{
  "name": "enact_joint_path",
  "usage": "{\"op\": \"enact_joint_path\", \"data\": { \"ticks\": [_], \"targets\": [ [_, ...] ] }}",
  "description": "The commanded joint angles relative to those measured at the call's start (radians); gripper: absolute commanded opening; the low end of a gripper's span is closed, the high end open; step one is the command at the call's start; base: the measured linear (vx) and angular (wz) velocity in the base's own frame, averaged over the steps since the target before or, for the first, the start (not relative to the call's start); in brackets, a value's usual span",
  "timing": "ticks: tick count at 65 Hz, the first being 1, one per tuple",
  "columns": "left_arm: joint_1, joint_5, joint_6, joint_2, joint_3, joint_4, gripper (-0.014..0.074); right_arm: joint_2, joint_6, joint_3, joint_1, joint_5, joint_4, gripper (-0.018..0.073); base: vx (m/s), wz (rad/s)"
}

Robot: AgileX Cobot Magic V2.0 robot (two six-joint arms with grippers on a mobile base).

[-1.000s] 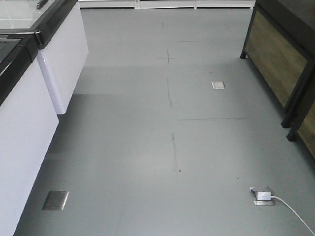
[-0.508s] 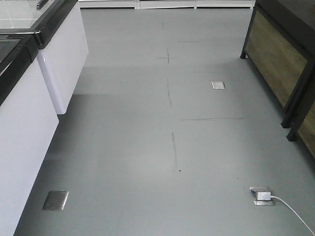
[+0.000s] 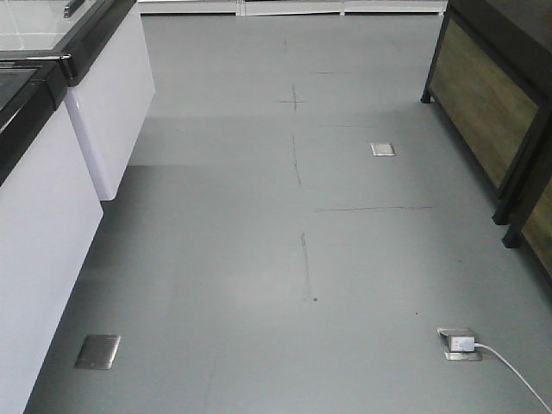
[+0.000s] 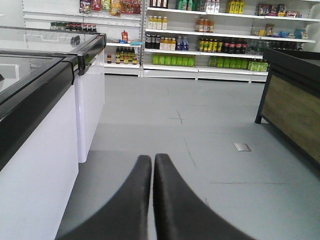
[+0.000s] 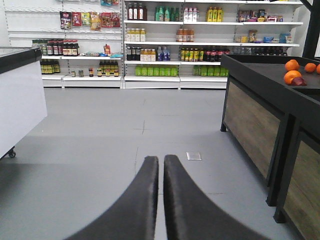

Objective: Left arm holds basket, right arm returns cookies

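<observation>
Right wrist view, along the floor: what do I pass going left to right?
White freezer cabinet → right gripper's fingers, held together → metal floor plate → dark wood-panelled stand, with oranges on top at the far right.

Front downward, wrists level — shared floor (image 3: pixel 216 259)

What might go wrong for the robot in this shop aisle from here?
The white cable from the floor socket lies on the floor and could snag a wheel. The freezer cabinet and wooden stand hem in the aisle, so a wide turn might clip them. The left gripper and right gripper are shut and empty, with no basket or cookies in view.
</observation>
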Motion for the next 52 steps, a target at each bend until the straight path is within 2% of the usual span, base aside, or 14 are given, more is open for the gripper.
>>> {"op": "enact_joint_path", "data": {
  "ticks": [1,52],
  "targets": [
    [-0.006,-0.070,-0.008,-0.017,-0.030,-0.006,-0.0006,-0.012,-0.007,0.018,0.000,-0.076,-0.010,-0.0006,0.00,0.00],
    [-0.006,-0.080,-0.008,-0.017,-0.030,-0.006,-0.0006,-0.012,-0.007,0.018,0.000,-0.076,-0.010,-0.0006,0.00,0.00]
  ]
}}
